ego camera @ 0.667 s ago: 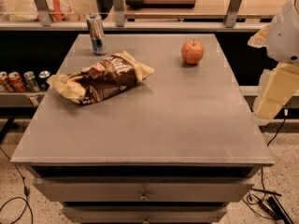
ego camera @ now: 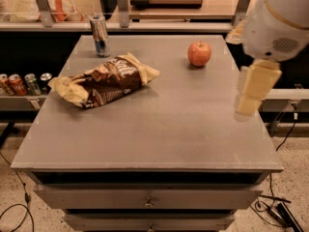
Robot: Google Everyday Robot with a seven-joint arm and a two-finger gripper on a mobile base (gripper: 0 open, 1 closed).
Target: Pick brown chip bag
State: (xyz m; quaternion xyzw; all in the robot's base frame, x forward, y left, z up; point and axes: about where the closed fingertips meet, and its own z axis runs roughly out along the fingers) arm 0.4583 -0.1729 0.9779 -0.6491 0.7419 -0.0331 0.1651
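The brown chip bag [ego camera: 104, 81] lies on its side at the left of the grey table top [ego camera: 169, 124]. It is dark brown and wrinkly, with pale tan ends and white lettering. My gripper [ego camera: 248, 100] hangs as a cream-coloured piece under the white arm [ego camera: 277, 21], over the table's right edge. It is far to the right of the bag, touches nothing and holds nothing that I can see.
A red apple [ego camera: 199, 53] sits at the back right of the table. A slim silver-and-blue can [ego camera: 100, 35] stands at the back left, just behind the bag. Several drink cans [ego camera: 24, 83] stand on a shelf to the left. Drawers [ego camera: 147, 199] are below the top.
The arm and gripper have moved left, from beside the table to over its right edge. The bag, apple and can have not moved.
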